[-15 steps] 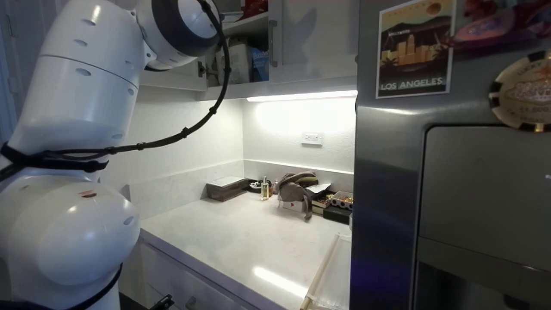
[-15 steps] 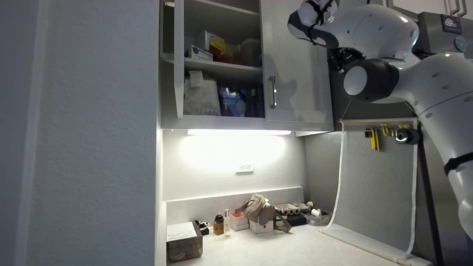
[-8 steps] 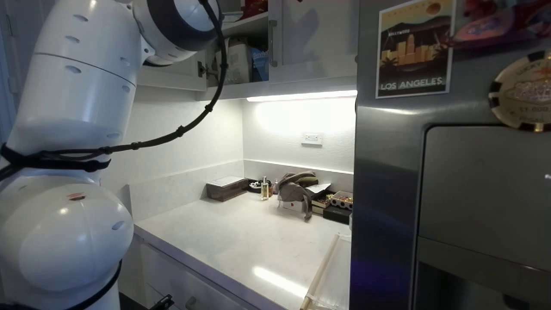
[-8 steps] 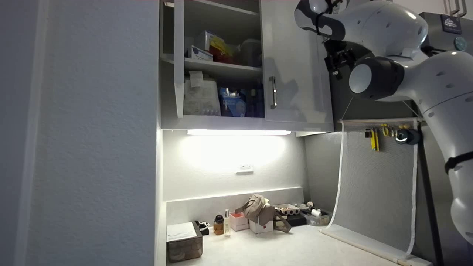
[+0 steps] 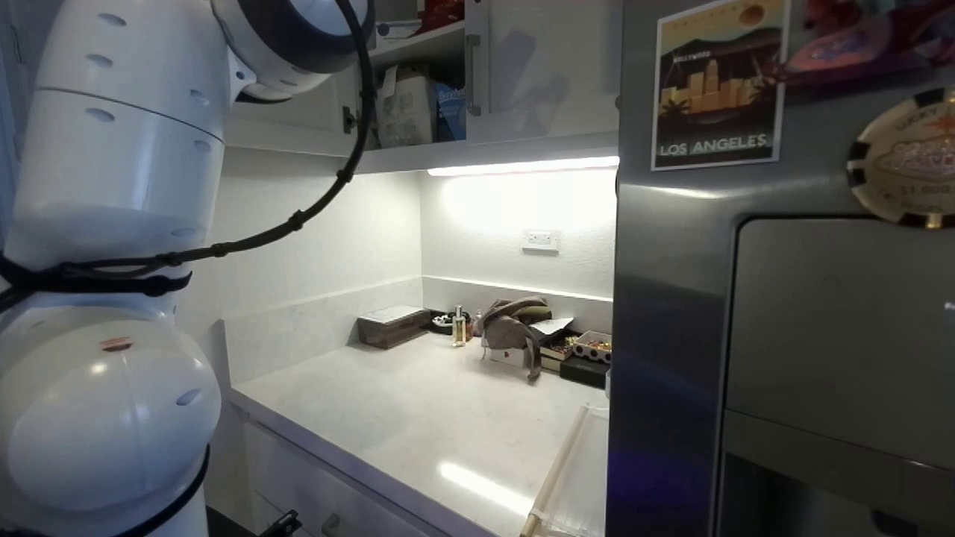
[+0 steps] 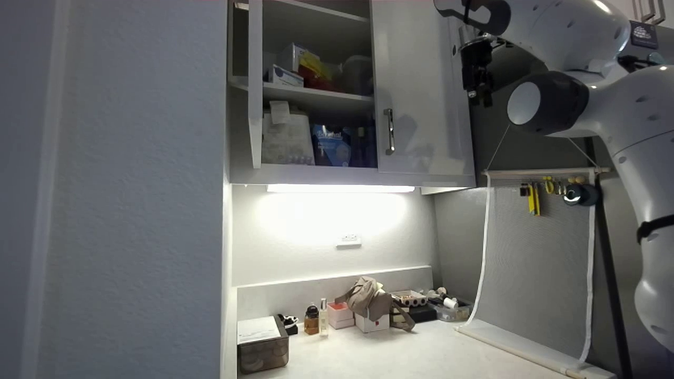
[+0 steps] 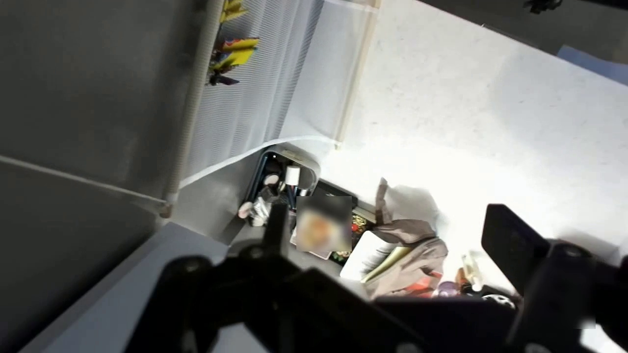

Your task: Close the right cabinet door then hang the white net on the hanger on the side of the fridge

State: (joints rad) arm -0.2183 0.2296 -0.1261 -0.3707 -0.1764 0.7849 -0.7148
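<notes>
wrist view catches the gripper [image 7: 386, 215], jaws spread apart, and the white net [image 7: 245, 105] hanging — in an exterior view i see just its lower end [image 5: 586, 473], on the counter [image 5: 403, 418] beside the fridge [image 5: 671, 298].

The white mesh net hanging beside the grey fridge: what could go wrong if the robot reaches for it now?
The open black gripper might snag the thin pale string holding up the white mesh net, tilting or dropping it. A tug could also shake loose the slim yellow items hanging near its top. And its pale bottom rod lies on the white counter near a cluttered clear plastic bin, so dragging the rod could bump it.
</notes>
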